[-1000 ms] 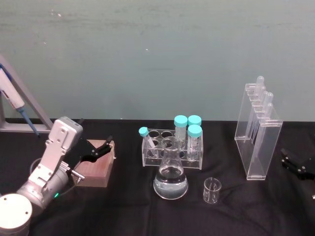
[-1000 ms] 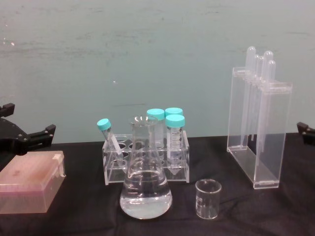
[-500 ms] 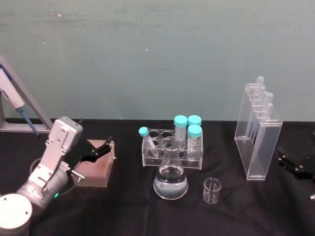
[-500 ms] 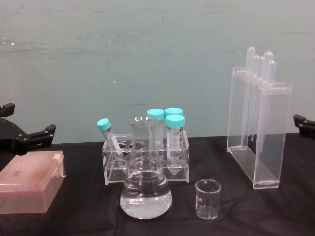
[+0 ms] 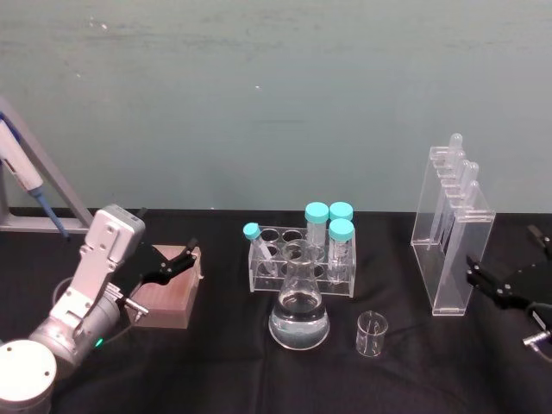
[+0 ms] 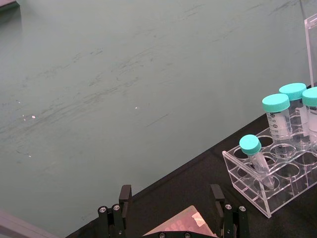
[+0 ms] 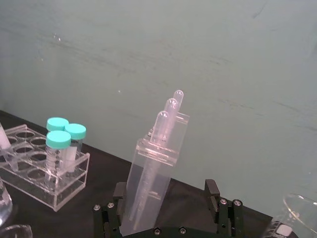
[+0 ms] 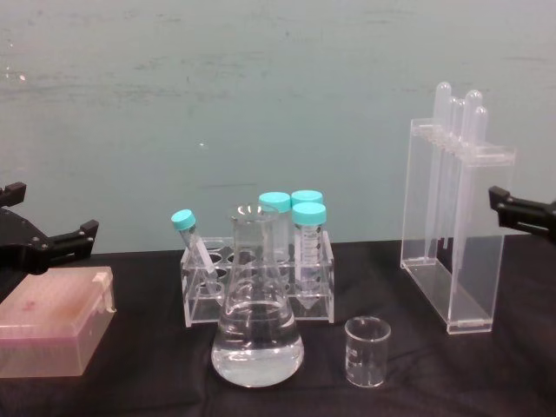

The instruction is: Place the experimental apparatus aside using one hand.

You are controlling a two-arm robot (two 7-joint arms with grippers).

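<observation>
A black tabletop [image 5: 216,371] holds clear labware. The tall acrylic stand [image 5: 448,259] with pipettes stands upright near the right edge. The conical flask [image 5: 299,317] and small beaker [image 5: 372,335] sit side by side mid-table, toward the front edge. The task looks barely begun: nothing is gripped, so grasping, lifting and setting aside all remain. The right end effector [image 7: 165,191] is open, close beside the stand; contact cannot be told. The left end effector [image 6: 171,194], also open, hangs idle over a pink box [image 5: 164,297] near the left edge. The right wrist view shows the stand lined up between the open fingers, less clear from the head view. The chest view places one finger [image 8: 508,208] level with the stand's upper half.
</observation>
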